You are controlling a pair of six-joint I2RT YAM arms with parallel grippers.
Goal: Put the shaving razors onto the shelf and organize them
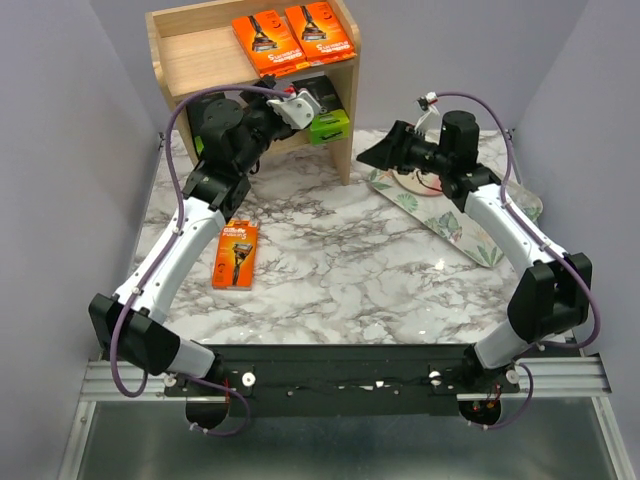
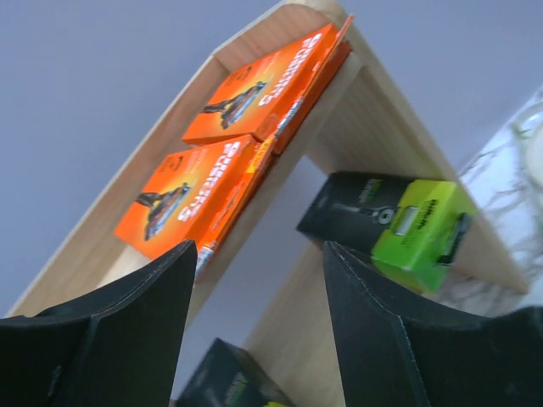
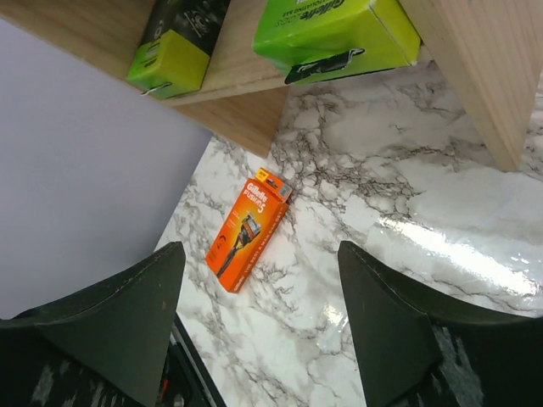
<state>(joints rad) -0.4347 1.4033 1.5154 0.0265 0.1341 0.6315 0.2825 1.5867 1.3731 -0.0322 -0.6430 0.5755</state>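
Orange razor pack (image 1: 236,254) at the left lies flat and face up on the marble desk (image 1: 340,260), just beside our left forearm and well apart from the shelf (image 1: 200,60); we judge it the one pack not yet put away. Further right, our left hand (image 1: 290,105) hangs before the lower tier, fingers spread and nothing between them; a first grey pack (image 2: 229,377) lies close by it, and a second grey pack (image 1: 328,125) sits at the tier's right end, lime end towards us. On the top tier the left shelved pack (image 1: 268,45) and the right shelved pack (image 1: 320,32) lie side by side at the right. Right of the shelf, our right hand (image 1: 375,152) hovers over the left end of the floral tray (image 1: 470,235), likewise open and empty.

The risks, as we see them: the lone pack is thin and flat on a glossy desk, so fingers may skid it along rather than lift it; the left hand could nudge a grey pack as it backs away; a third pack pushed onto the top tier could shove the two there, whose near ends reach the front edge.

The lone pack's long axis runs near to far, slightly tilted; its hang-tab end points far, towards the shelf.
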